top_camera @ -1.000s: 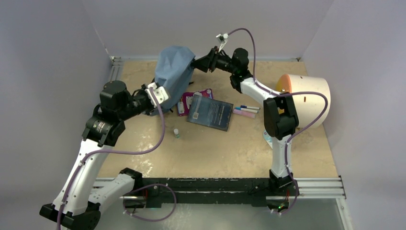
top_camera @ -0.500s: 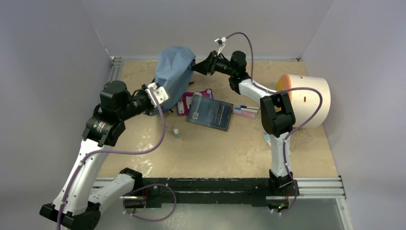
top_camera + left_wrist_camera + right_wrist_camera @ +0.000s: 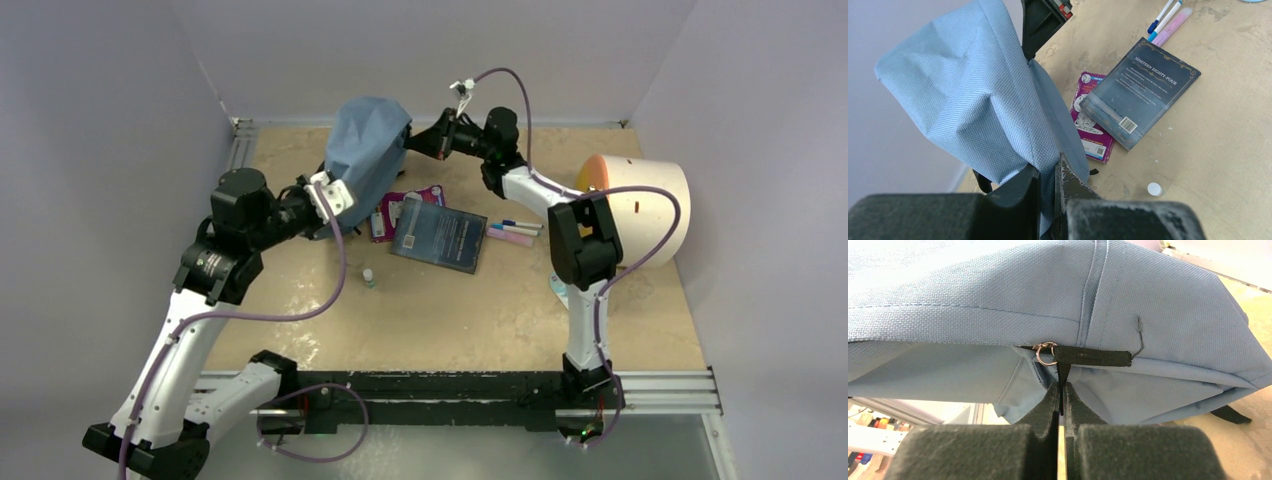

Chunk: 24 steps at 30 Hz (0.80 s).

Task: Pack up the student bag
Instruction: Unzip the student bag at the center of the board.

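The left gripper has its jaws clamped on the fabric of the student bag; the right gripper, jaws together, pinches its black zipper pull.

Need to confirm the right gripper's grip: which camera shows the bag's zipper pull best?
Right wrist: the zipper pull sits centre frame, pinched in the right gripper. Top external and left wrist show only the student bag fabric; the pull is hidden there.
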Motion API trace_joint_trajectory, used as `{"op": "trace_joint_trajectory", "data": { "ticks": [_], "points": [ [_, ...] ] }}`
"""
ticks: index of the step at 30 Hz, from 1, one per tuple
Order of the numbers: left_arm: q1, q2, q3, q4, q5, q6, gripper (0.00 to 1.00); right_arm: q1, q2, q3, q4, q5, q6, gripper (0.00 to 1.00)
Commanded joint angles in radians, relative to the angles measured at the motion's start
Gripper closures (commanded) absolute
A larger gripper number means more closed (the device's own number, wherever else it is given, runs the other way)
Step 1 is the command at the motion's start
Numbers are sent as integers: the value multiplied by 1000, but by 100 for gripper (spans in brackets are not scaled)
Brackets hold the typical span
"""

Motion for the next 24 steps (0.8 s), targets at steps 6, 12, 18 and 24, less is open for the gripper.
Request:
{"op": "trace_joint_trajectory", "data": {
  "ticks": [6,12,18,24],
  "points": [
    [-4,57,56,46,-89,-68,100,-23,-178,-3,-245,32,-247,100],
    [-4,64,52,59,-160,-89,100,-23,-246,-2,-422,140,-389,100],
    [-4,51,47,56,-128,-83,100,-23,-254,-36,-390,168,-333,100],
    [-4,13,20,49,8,-51,100,-24,-194,-67,-146,51,-91,93]
  ]
}}
